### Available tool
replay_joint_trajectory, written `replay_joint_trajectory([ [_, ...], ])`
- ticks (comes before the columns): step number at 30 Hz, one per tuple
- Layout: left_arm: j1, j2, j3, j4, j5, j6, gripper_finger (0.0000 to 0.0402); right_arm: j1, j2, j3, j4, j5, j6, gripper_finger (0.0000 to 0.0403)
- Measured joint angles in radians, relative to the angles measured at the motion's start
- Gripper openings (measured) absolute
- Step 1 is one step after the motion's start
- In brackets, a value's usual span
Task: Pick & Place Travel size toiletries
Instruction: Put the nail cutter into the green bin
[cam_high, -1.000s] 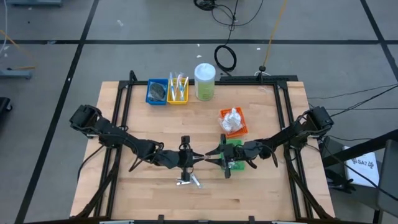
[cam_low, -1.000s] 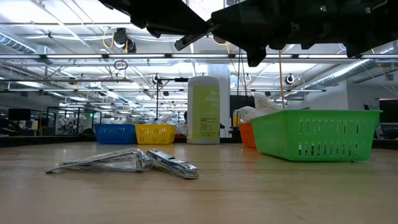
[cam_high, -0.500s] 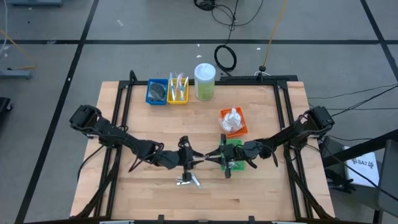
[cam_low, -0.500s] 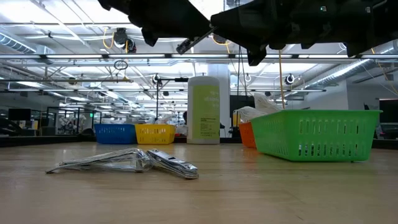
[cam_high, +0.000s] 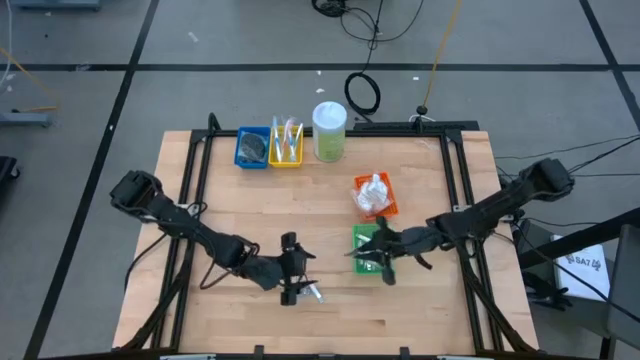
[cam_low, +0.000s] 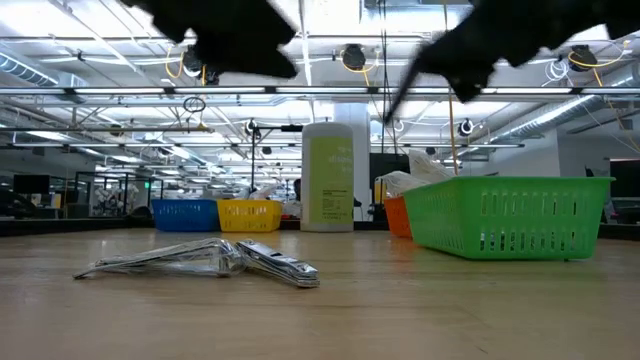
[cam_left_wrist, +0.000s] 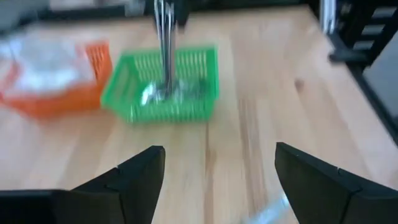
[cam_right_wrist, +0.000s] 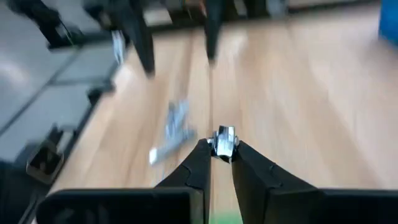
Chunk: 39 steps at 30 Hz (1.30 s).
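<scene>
My right gripper (cam_high: 353, 252) is shut on a slim silvery sachet (cam_left_wrist: 165, 50) above the green tray (cam_high: 360, 231), which has silvery sachets in it. My left gripper (cam_high: 302, 275) stands open with nothing between its fingers, over two silvery sachets (cam_high: 309, 293) that lie flat on the wood near the table's near edge. These sachets also show in the low view (cam_low: 200, 260) and in the right wrist view (cam_right_wrist: 175, 126). My right gripper pinches one end of the silvery sachet (cam_right_wrist: 224, 138) between its two fingertips. The fingers come nearly level from the table's right side. In the left wrist view the sachet hangs straight down below them as a narrow strip, lifted clear of the table and over the green tray.
An orange tray (cam_high: 392, 208) with white crinkly packets stands just beyond the green tray. At the far edge stand a blue tray (cam_high: 241, 150), a yellow tray (cam_high: 286, 158) with sticks and a tall clear jar (cam_high: 329, 130) with a white lid. Bare wood lies between.
The two grippers met at mid-table with the sachet between them. My left gripper has opened, let go and drawn back toward the near edge, over the lying sachets. My right gripper has shut on the sachet and pulled it toward the table's right, over the green tray.
</scene>
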Motion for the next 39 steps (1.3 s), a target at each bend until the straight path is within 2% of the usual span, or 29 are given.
replay_joint_trajectory([
  [5,-0.013,0.000,0.000,-0.176,0.005,-0.191,0.0297,0.042,-0.052,0.000,-0.280,-0.001,0.213,0.0033],
  [9,-0.013,0.000,0.000,-0.256,0.006,-0.286,0.0286,0.059,-0.049,0.000,-0.357,-0.001,0.300,0.0036],
  [12,-0.013,0.000,0.000,-0.287,0.006,-0.321,0.0277,0.059,-0.048,0.000,-0.400,-0.001,0.336,0.0063],
  [22,-0.013,0.000,-0.002,-0.293,0.006,-0.333,0.0255,0.047,-0.048,0.000,-0.426,0.003,0.352,0.0122],
  [25,-0.013,0.000,-0.002,-0.293,0.006,-0.333,0.0257,0.039,-0.048,0.000,-0.426,0.006,0.335,0.0152],
  [31,-0.014,0.000,-0.002,-0.290,0.008,-0.335,0.0261,0.024,-0.048,0.000,-0.425,0.108,0.293,0.0227],
  [33,-0.020,0.000,-0.002,-0.290,0.022,-0.344,0.0260,0.017,-0.048,0.000,-0.416,0.108,0.281,0.0245],
  [39,-0.062,0.053,-0.002,-0.264,0.088,-0.298,0.0249,0.015,-0.048,0.000,-0.355,0.105,0.240,0.0264],
])
